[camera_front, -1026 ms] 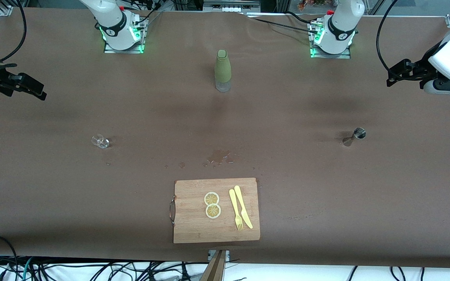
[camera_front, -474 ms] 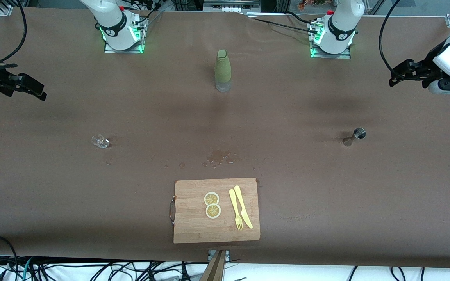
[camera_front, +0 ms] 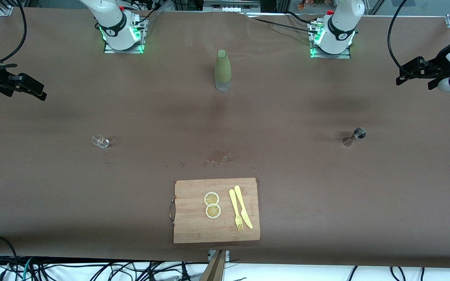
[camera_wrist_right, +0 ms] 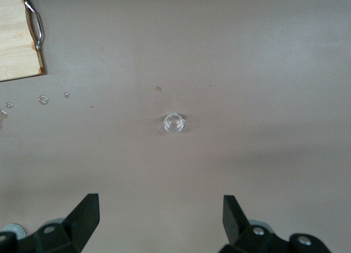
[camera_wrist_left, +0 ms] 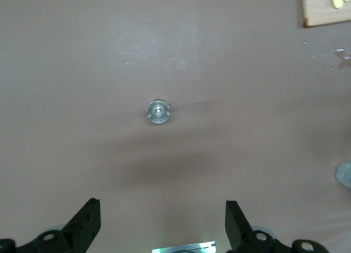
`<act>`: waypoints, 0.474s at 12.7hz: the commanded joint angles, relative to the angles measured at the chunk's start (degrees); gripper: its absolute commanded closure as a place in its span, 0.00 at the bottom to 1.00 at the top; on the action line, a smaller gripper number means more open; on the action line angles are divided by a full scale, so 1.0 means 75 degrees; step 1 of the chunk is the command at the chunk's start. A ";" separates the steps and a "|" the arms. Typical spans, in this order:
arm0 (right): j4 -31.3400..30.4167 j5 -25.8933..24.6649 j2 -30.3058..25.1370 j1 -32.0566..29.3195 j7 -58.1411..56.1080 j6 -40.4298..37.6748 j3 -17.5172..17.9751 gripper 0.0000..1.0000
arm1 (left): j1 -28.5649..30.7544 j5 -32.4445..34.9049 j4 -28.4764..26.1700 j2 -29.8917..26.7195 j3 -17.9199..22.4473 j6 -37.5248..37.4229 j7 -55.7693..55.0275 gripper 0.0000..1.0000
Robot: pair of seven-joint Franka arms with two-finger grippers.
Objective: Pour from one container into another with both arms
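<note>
— Both arms: how do they sit?
— Each is raised at its own end of the table (camera_front: 326, 187). The left gripper (camera_front: 414, 72) hangs high over the steel jigger (camera_front: 356, 136), fingers (camera_wrist_left: 85, 223) apart and empty. The right gripper (camera_front: 25, 86) is up over the small clear glass (camera_front: 100, 141), jaws spread, empty.
— Any writing?
— None I can read.
— Changes?
— The left arm has drawn toward the table's end; the right hasn't moved. The green bottle (camera_front: 222, 70) stands between the bases.
</note>
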 commanded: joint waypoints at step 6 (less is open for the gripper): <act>-0.0020 0.0013 -0.0040 0.0051 0.0085 0.0058 -0.0036 0.00 | 0.1224 -0.1317 -0.0030 0.0417 0.0009 0.0090 0.3110 0.00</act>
